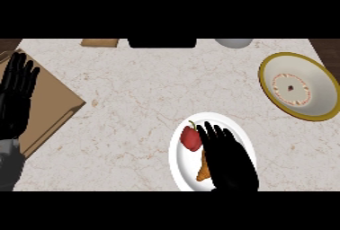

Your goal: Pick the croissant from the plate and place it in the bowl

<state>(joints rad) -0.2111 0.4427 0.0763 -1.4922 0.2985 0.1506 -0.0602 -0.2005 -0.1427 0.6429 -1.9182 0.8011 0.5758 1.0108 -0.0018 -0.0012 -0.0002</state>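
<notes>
A white plate [178, 157] lies at the counter's near edge, right of centre. On it a golden-brown croissant [203, 170] peeks out from under my right hand [230, 158], which hovers over the plate with fingers straight and open, hiding most of the pastry. A red pepper-like item [191, 138] sits on the plate's far left part, beside my fingertips. The bowl [300, 86], white inside with a mustard-yellow rim, stands at the far right. My left hand [16, 92] rests open at the left edge, fingers pointing up.
A brown wooden cutting board [54, 108] lies under the left hand at the left edge. Along the back edge are a small brown item [100, 42], a black object [162, 43] and a grey-white round object [233, 43].
</notes>
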